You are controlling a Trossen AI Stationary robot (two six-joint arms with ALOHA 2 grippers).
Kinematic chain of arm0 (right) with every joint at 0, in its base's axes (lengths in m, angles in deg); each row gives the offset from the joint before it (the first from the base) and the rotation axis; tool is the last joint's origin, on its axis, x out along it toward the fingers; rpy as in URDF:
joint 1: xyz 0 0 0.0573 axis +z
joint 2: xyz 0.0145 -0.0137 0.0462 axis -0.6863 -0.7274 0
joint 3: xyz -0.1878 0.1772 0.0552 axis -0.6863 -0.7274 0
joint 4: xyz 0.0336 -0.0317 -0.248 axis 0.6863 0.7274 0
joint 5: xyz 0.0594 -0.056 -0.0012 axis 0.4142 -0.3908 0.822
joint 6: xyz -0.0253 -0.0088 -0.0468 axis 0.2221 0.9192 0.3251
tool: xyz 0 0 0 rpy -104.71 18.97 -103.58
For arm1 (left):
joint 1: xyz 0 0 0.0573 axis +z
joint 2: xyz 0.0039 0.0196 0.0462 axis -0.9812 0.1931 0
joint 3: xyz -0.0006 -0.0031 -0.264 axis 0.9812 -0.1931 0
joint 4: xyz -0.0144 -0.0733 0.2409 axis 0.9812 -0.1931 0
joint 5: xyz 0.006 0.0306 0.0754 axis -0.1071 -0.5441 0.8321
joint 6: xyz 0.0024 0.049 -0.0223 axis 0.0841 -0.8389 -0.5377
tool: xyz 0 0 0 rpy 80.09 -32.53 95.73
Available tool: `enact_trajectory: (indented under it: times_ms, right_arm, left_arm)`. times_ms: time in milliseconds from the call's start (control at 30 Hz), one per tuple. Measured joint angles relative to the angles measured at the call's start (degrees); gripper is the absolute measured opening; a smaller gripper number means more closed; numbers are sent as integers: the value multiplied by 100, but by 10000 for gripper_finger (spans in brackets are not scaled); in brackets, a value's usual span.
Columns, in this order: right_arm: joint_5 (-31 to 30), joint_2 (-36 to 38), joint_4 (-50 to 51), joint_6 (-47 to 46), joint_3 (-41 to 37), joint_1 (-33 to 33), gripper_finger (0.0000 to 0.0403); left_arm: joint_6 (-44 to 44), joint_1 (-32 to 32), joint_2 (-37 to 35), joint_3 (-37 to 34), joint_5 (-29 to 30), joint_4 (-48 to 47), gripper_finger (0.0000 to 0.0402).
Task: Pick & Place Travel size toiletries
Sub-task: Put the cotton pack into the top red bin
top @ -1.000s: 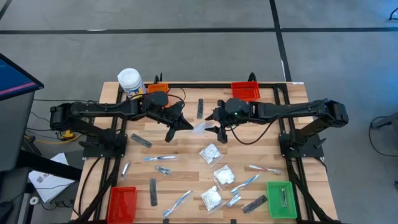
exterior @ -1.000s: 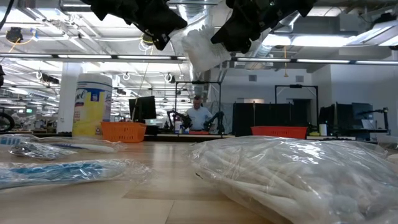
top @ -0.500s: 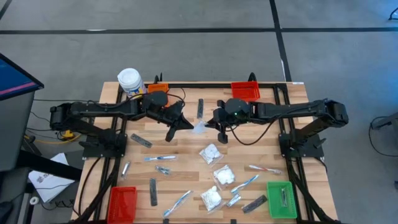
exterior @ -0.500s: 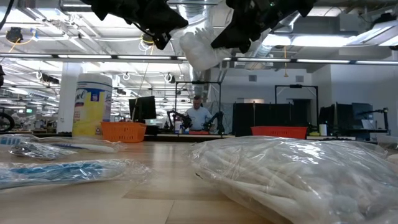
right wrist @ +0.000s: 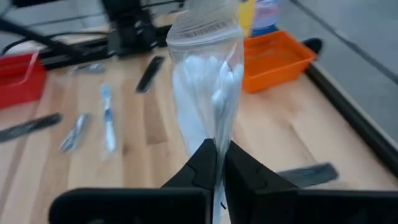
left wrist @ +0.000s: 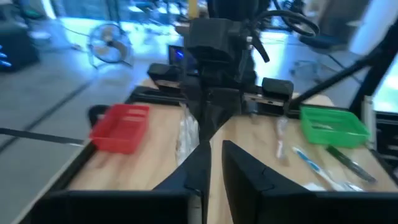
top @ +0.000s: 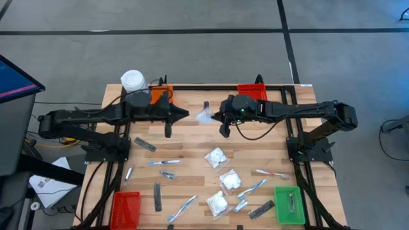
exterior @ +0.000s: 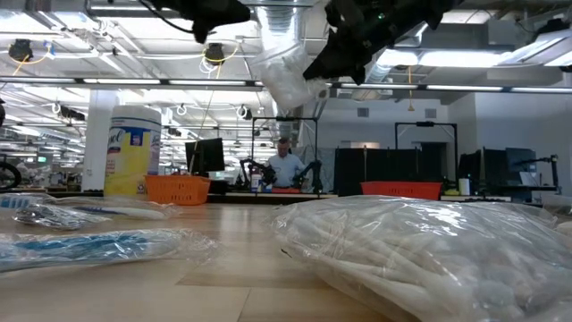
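One white puffy packet (right wrist: 205, 93) hangs clamped in the right tool (right wrist: 219, 163), above the table.

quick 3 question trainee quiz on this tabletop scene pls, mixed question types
1. True or false: the right tool is shut on the white puffy packet.
2. Which bin sits nearest the yellow jar? A. green bin B. orange bin C. a red bin
3. Fill in: the left tool holds ____.

Key
1. True: the packet hangs pinched between its fingers, lifted above the table.
2. B
3. Nothing: it has drawn back from the packet, fingers nearly together.
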Motion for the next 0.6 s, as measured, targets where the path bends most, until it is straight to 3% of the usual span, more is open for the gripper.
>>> enact_trajectory:
  times_ms: [333,600]
  right_arm:
    - [-586,45,-1002,100,-131,94,4]
    - [-542,769,-2477,-108,-1014,115,3]
  left_arm:
    - [-59,-19,-1148,-1274,275,1904,41]
    - [-78,-8,-1239,-1704,275,2901,37]
